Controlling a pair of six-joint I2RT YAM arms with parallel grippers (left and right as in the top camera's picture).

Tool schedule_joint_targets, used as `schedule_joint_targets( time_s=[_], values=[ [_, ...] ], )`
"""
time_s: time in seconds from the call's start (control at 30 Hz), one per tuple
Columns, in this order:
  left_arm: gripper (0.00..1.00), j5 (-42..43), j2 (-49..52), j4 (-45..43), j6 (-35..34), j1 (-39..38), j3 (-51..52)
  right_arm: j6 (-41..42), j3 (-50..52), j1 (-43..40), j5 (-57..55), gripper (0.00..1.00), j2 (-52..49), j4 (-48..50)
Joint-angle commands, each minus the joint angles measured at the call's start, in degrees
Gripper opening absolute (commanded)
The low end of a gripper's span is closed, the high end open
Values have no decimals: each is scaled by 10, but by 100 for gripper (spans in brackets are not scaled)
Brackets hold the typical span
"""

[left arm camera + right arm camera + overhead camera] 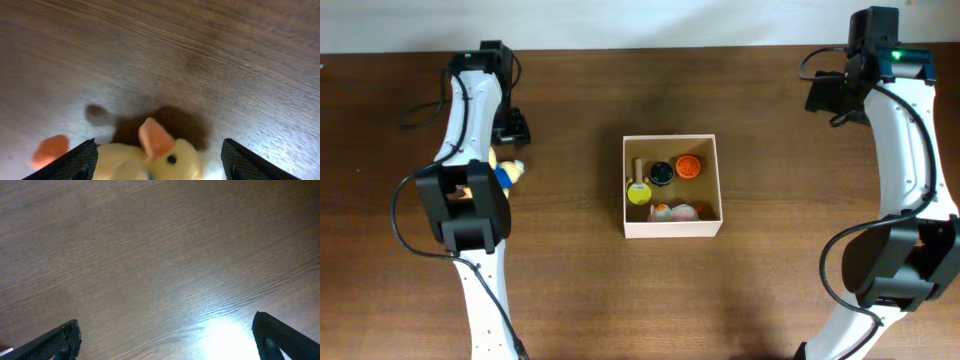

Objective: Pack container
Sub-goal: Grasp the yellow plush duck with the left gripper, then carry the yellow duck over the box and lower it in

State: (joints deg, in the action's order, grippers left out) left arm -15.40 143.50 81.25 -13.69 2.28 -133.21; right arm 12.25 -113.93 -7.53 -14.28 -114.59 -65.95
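The container (672, 229), a square cardboard box with pale walls and a tan inside, stands at the table's middle and holds several small toys. A yellow plush animal (507, 172) with orange ears lies on the table to the left of it, partly under my left arm. In the left wrist view the plush animal lies between the fingers of my open left gripper (157, 162), close to the left finger. In the overhead view the left gripper (510, 140) is just behind the plush animal. My right gripper (165, 335) is open and empty over bare wood, at the far right (830, 95).
Inside the box are a yellow piece with a wooden stick (638, 188), a black round piece (662, 173), an orange round piece (688, 166) and pale toys (675, 211). One orange ear (50, 149) shows at the left of the plush animal. The wooden table (770, 300) lies all round.
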Motion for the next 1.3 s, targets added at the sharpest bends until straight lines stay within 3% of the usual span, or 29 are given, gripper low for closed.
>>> schedule_joint_targets(
  time_s=[0.0,0.03,0.17,0.23,0.37,0.53,0.8,1.27],
  values=[
    [79,22,0,-22,-10,1,40,9,3,-4,-3,99,-1,0],
    [75,24,0,-22,-10,1,41,9,3,-4,-3,99,-1,0],
    [41,25,0,-26,-10,1,41,9,3,-4,-3,99,-1,-1],
    [31,25,0,-28,-10,1,41,9,3,-4,-3,99,-1,0],
    [24,25,0,-31,-10,1,41,9,3,-4,-3,99,-1,-1],
    [5,26,0,-26,-13,1,40,9,3,-4,-3,99,-1,0],
    [2,55,0,10,-15,1,0,9,3,-4,-3,99,-1,0],
    [2,56,-1,138,-14,-65,-321,9,3,-4,-3,99,-1,0]
  ],
)
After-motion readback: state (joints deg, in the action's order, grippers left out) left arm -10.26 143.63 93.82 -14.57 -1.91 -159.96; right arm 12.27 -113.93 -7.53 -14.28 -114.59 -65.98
